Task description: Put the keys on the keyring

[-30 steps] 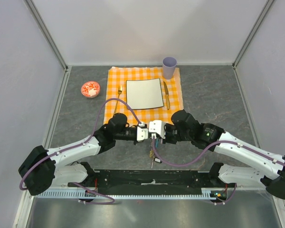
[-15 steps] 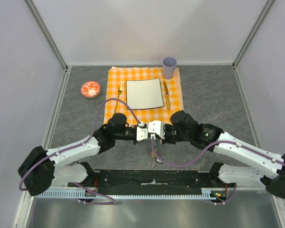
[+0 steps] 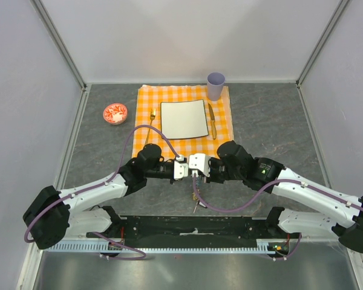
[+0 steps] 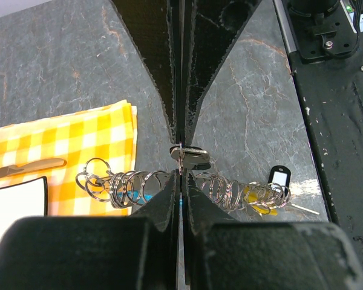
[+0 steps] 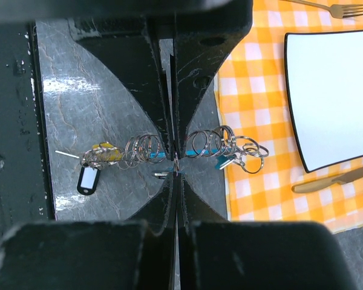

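My left gripper (image 4: 180, 175) and right gripper (image 5: 176, 176) meet tip to tip above the grey table, both shut. Between their tips stands the keyring (image 4: 180, 158), a thin silvery ring seen edge-on, and each gripper pinches one edge of it. A small silvery key (image 4: 196, 159) juts sideways from the ring; I cannot tell whether it is threaded on. The same key (image 5: 161, 175) shows small in the right wrist view. On the table below lies a long chain of rings (image 5: 142, 148) with a turquoise tag (image 5: 222, 161). From above, the fingers meet over that chain (image 3: 195, 194).
A yellow tag (image 5: 106, 151) and a black tag (image 5: 88, 180) sit at the chain's near end. The orange checked cloth (image 3: 148, 99) holds a white plate (image 3: 184, 118), a fork (image 3: 151, 116) and a knife (image 3: 212, 119). A lilac cup (image 3: 216, 85) and a red bowl (image 3: 115, 113) stand behind.
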Robot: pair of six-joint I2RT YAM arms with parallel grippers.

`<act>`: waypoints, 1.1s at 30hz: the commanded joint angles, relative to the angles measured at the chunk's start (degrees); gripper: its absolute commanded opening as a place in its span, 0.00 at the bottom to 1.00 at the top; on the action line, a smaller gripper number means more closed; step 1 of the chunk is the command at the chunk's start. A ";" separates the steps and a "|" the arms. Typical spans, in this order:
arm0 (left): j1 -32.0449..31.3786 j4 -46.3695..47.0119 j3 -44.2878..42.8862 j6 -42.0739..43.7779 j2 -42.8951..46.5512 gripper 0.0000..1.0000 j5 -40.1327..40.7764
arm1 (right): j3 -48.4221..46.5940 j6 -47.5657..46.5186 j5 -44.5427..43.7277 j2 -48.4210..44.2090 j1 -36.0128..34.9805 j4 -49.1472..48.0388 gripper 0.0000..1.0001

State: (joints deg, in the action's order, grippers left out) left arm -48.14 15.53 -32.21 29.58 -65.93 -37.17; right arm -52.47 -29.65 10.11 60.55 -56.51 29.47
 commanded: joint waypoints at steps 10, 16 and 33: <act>-0.37 3.46 -1.46 1.88 1.68 0.02 -1.33 | 0.70 0.20 -2.90 -1.49 -0.18 -0.73 0.00; -0.29 3.46 -1.46 1.88 1.77 0.02 -1.85 | 0.53 0.29 -2.29 -0.96 -0.18 -0.91 0.00; -0.29 4.07 -1.63 1.00 1.68 0.02 0.61 | 0.17 0.21 0.44 -1.67 -0.18 -0.56 0.00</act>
State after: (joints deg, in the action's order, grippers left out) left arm -48.14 15.57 -32.21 29.56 -65.67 -36.56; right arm -51.94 -29.65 9.32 59.99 -56.51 29.63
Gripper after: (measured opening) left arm 0.029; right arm 0.006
